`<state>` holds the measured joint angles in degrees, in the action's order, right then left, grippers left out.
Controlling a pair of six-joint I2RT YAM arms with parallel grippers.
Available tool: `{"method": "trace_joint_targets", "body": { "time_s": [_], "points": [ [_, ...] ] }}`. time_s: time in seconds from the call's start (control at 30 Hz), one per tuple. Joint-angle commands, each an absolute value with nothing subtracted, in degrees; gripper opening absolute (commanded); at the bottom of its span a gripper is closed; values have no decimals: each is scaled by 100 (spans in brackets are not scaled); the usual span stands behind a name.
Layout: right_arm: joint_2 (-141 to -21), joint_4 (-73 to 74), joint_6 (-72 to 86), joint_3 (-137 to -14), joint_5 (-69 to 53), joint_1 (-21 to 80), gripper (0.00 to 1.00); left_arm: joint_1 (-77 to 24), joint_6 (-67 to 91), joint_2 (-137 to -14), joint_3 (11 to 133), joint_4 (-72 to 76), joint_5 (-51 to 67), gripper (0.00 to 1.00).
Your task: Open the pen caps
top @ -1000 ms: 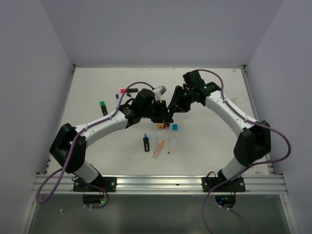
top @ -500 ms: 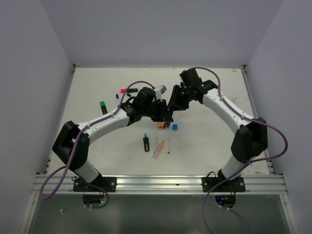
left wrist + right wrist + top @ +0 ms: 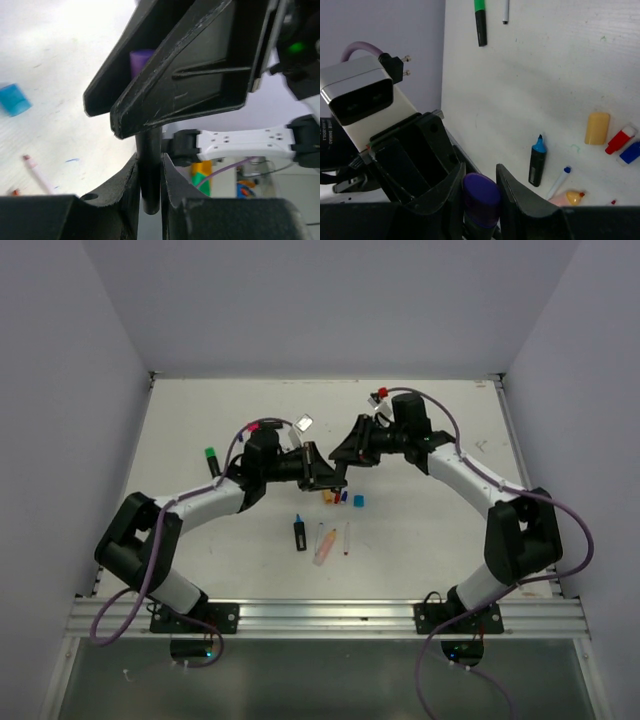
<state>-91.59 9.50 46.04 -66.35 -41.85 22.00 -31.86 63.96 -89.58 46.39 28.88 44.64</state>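
The left gripper (image 3: 150,164) pinches a black pen barrel (image 3: 149,145). The right gripper (image 3: 480,174), jaws narrow, clamps the purple cap (image 3: 481,197) above mid-table, and its finger hides where cap meets barrel. At six o'clock below lie an orange cap (image 3: 597,128), red cap (image 3: 620,139) and cyan cap (image 3: 13,99). A green marker (image 3: 211,459) lies at nine o'clock.

We see the left gripper (image 3: 330,476) and right gripper (image 3: 342,452) tip to tip over mid-table. At their six o'clock lie an orange cap (image 3: 328,498) and a cyan cap (image 3: 359,500), then a blue-tipped black marker (image 3: 300,534), a peach pen (image 3: 324,546) and a white pen (image 3: 346,538).
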Motion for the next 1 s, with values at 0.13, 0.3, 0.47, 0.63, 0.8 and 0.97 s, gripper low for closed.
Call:
{"method": "trace_joint_targets", "body": {
  "time_s": [0.13, 0.3, 0.47, 0.63, 0.8, 0.97],
  "points": [
    [-9280, 3767, 3420, -8134, -962, 2661, 0, -3436, 3974, -8358, 6493, -1253, 1955, 0],
    [-9904, 5060, 3234, -9131, 623, 3251, 0, -4200, 3639, -8595, 7127, -2504, 21, 0],
    [-10125, 5378, 3270, -9483, 738, 3278, 0, -4421, 3481, -8447, 6883, -2706, -544, 0],
    [-10213, 5546, 3103, -9335, 730, 3077, 0, -4324, 3445, -7902, 6154, -2751, -870, 0],
    [-10318, 5502, 2883, -8878, 520, 2717, 0, -4289, 3595, -7366, 5328, -3006, -1300, 0],
    [-10590, 5414, 2646, -8570, 484, 2496, 0, -4271, 3788, -7172, 4721, -2954, -1188, 0]
  ]
}}
